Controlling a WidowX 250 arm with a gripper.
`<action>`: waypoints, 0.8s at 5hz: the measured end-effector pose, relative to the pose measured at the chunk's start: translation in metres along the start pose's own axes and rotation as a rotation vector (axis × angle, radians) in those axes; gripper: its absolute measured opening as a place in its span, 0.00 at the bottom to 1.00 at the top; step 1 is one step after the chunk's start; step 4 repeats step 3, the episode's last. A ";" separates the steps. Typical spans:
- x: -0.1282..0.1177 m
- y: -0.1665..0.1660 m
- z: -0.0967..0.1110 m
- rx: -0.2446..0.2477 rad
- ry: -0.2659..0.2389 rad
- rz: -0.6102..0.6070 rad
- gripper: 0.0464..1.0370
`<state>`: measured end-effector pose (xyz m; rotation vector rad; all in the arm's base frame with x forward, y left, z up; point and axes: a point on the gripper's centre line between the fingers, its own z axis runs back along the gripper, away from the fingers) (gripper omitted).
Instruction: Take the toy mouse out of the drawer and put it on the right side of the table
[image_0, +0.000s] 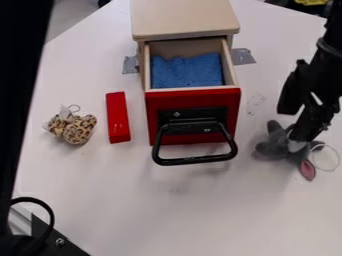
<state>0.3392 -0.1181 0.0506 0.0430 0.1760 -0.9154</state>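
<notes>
Right of the open drawer, the grey toy mouse rests on the tabletop, the hand right at it; whether open or gripping, I cannot tell. Best release it gently once settled, then lift straight up, avoiding the thin loop

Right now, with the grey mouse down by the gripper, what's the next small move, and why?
I'd probably lift the gripper gently away, freeing the toy mouse if it's held. The mouse appears to rest on the table, outside and to the right of the open drawer, so it looks about where the task wants it.
</notes>
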 end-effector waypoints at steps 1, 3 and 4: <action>-0.012 -0.001 0.029 0.002 -0.060 0.028 0.96; -0.047 -0.011 0.071 0.023 -0.117 0.075 0.96; -0.047 -0.011 0.071 0.023 -0.117 0.075 0.96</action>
